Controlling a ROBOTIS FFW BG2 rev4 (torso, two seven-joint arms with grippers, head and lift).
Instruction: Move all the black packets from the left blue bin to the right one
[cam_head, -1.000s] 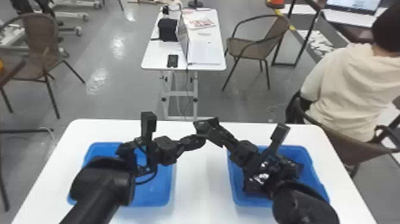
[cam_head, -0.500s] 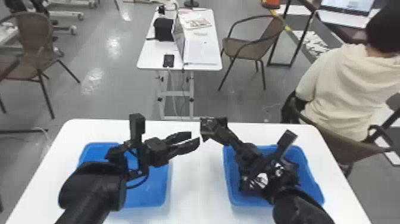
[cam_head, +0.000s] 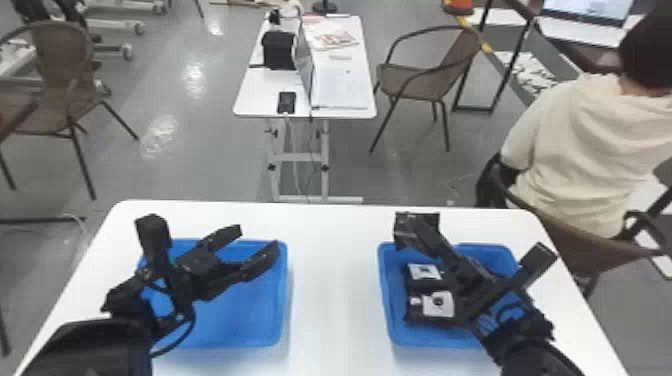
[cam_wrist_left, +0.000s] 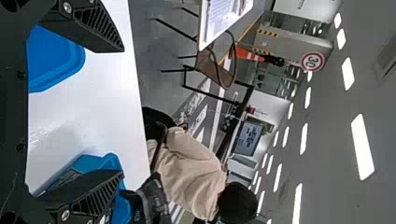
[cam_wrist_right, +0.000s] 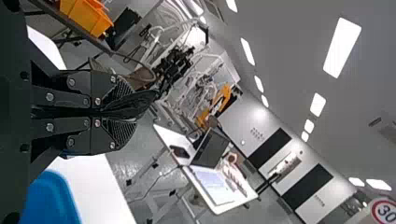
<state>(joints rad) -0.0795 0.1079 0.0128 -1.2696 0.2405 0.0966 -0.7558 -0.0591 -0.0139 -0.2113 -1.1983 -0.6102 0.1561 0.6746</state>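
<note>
Since the left pincer (cam_head: 259, 237) has drawn away, wide open and empty, custody rests with the right pincer (cam_wrist_right: 123, 112), closed on a black packet (cam_head: 430, 220) and shifted toward the right blue bin (cam_head: 384, 300), where other packets (cam_head: 438, 304) lie; lowering and release are judged outstanding.

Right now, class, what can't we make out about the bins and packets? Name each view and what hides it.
- Left blue bin, head view: left arm hides its left side, perhaps a packet too.
- Right blue bin, head view: right arm covers part, so no sure packet count.
- Held packet, right wrist view: partly behind right gripper's fingers.
</note>
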